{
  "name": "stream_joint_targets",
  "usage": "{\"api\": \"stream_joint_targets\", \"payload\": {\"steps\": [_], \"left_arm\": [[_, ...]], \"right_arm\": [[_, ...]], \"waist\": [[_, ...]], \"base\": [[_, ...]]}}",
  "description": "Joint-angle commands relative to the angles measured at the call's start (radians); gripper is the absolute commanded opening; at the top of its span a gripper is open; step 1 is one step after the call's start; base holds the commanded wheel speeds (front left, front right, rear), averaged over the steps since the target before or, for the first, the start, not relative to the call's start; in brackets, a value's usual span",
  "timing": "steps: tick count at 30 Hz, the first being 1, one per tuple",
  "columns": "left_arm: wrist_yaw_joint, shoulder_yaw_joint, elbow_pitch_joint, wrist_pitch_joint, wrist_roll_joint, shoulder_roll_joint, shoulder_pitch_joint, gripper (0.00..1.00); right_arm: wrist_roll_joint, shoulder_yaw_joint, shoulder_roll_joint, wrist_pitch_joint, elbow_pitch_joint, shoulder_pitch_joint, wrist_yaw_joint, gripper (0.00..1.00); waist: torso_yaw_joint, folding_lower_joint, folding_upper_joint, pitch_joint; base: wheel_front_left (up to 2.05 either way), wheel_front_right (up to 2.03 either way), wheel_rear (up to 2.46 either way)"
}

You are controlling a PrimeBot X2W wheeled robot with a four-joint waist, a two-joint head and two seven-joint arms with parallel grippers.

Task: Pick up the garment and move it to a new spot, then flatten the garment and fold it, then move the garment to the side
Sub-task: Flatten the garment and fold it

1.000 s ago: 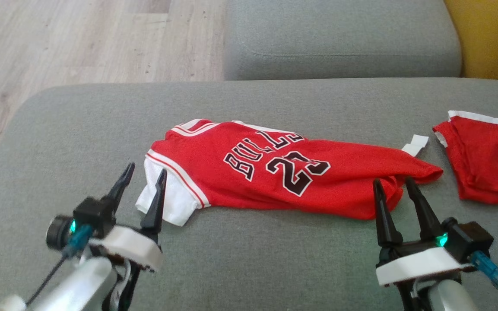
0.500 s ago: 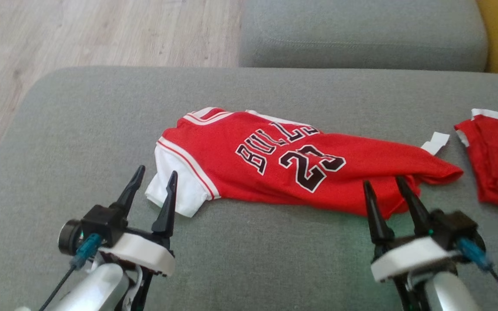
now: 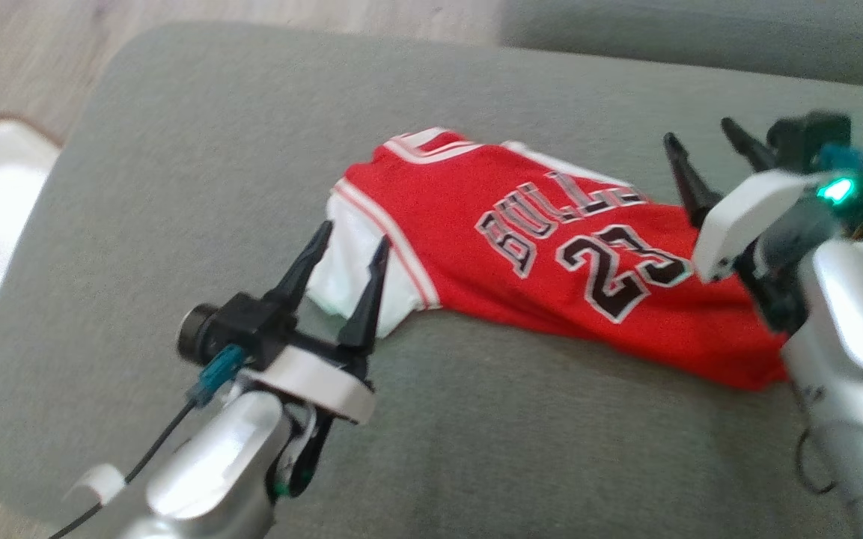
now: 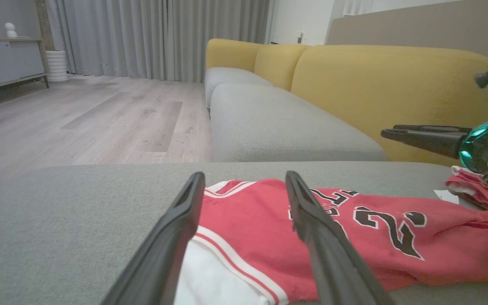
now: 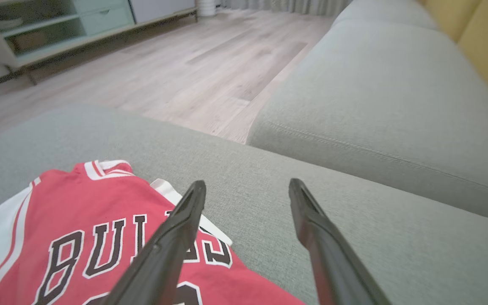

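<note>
The red Bulls jersey [image 3: 551, 254] lies rumpled across the middle of the grey sofa cushion [image 3: 199, 150], its white sleeve [image 3: 335, 275] toward the frame's left. Both grippers are spread wide and empty. The left gripper [image 3: 353, 233] hovers at the sleeve and the right gripper [image 3: 699, 131] above the jersey's right end. Each should probably drop onto a fabric edge, pinch firmly, then lift together.

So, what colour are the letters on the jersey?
The letters are black with white outlines; the head view shows them best.
</note>
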Motion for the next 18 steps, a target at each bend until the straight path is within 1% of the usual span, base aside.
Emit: {"api": "stream_joint_targets", "payload": {"steps": [1, 3, 4, 7, 11, 15, 18], "left_arm": [[-0.01, 0.032, -0.016, -0.009, 0.01, 0.003, -0.058, 1.0], [-0.023, 0.03, -0.004, -0.009, 0.016, -0.022, -0.076, 1.0], [-0.023, 0.03, -0.004, -0.009, 0.016, -0.022, -0.076, 1.0], [-0.041, 0.031, 0.017, -0.009, 0.031, -0.055, -0.097, 1.0], [-0.063, 0.039, 0.038, -0.009, 0.049, -0.096, -0.11, 1.0], [-0.077, 0.066, 0.06, -0.01, 0.06, -0.121, -0.112, 1.0], [-0.088, 0.089, 0.071, -0.01, 0.074, -0.132, -0.111, 1.0]], "right_arm": [[0.031, 0.049, -0.024, 0.023, 0.001, -0.056, -0.001, 1.0], [0.096, 0.111, -0.067, 0.063, 0.044, -0.102, -0.001, 1.0], [0.096, 0.111, -0.067, 0.063, 0.044, -0.102, -0.001, 1.0], [0.199, 0.197, -0.142, 0.119, 0.092, -0.155, -0.001, 1.0], [0.293, 0.293, -0.227, 0.148, 0.134, -0.202, -0.001, 1.0], [0.357, 0.406, -0.282, 0.171, 0.149, -0.23, -0.001, 1.0], [0.419, 0.466, -0.306, 0.178, 0.15, -0.247, -0.001, 1.0]], "waist": [[0.076, -0.0002, 0.0, 0.065], [0.109, -0.0002, 0.0, 0.088], [0.109, -0.0002, 0.0, 0.088], [0.15, -0.0002, 0.0, 0.117], [0.186, -0.0002, 0.0, 0.14], [0.201, -0.0002, 0.0, 0.152], [0.205, -0.0002, 0.0, 0.156]], "base": [[0.0, 0.0, 0.0], [0.0, 0.0, 0.0], [0.0, 0.0, 0.0], [0.0, 0.0, 0.0], [0.0, 0.0, 0.0], [0.0, 0.0, 0.0], [0.0, 0.0, 0.0]]}}
